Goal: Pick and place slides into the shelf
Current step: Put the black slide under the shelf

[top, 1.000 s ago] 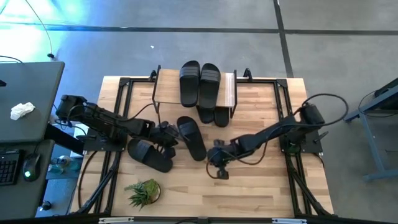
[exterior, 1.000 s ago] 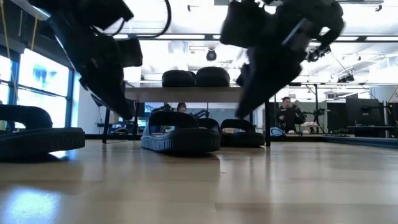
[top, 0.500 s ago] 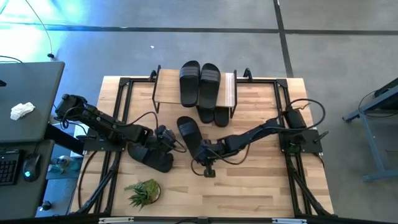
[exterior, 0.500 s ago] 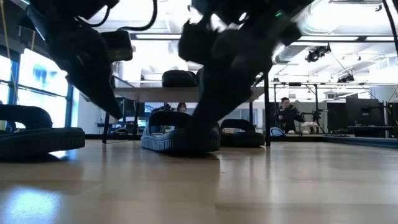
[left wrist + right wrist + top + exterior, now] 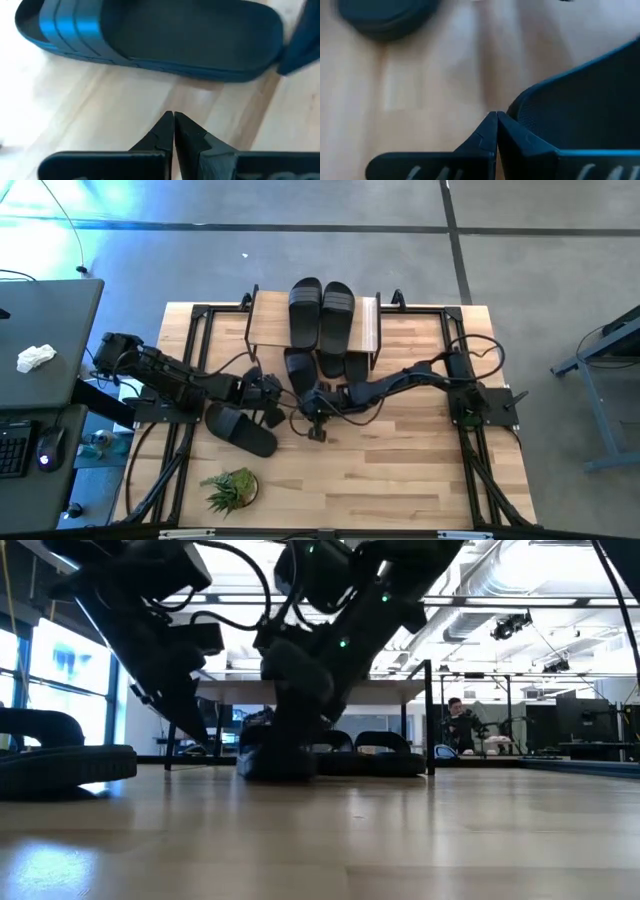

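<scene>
Overall light: bright, even daylight mixed with ceiling lights.
Cold cast: a blue-white glow falls on the floor beyond the far left corner of the table (image 5: 420, 480) in the high view.
Low view backlight: windows and ceiling lamps behind the shelf (image 5: 330, 690) blow out to white; both arms read as near silhouettes against them.
Glare: a pale sheen lies on the tabletop nearest the low camera.
Shadows: soft and short, close under the slides (image 5: 242, 430) on the table.
Focus, left wrist view: the fingertips are sharp; the slide just beyond them is slightly soft, with blue highlights on its strap.
Focus, right wrist view: the wood and slide are smeared and out of focus.
</scene>
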Tool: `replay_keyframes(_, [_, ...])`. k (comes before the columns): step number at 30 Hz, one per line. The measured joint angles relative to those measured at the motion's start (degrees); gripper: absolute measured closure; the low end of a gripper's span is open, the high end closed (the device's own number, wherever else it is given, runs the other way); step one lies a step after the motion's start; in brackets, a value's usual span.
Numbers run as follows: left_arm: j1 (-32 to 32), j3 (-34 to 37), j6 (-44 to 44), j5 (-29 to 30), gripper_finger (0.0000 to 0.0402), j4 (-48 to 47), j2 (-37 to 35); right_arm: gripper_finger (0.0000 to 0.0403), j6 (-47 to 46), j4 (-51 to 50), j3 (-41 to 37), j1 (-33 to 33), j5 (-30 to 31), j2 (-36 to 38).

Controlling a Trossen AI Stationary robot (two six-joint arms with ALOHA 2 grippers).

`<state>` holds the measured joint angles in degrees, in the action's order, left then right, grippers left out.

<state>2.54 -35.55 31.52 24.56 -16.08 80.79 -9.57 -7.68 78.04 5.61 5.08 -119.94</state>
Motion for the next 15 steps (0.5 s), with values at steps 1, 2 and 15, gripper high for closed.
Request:
replay_keyframes(1, [-0.1, 0.0, 0.0, 0.4, 0.0397, 0.0, 0.0, 0.0403, -0.7, 0.0, -0.1, -0.7, 0.5, 0.0])
replay_keyframes(2, [0.0, 0.0, -0.2, 0.4, 0.0397, 0.0, 0.0, 0.0403, -0.9, -0.1, -0.1, -1.2, 0.7, 0.0])
replay_keyframes(15, [1.7, 0.0, 1.6, 0.7, 0.0397, -0.7, -1.2, 0.0403, -5.9, 1.6, -0.1, -5.5, 7.5, 0.0])
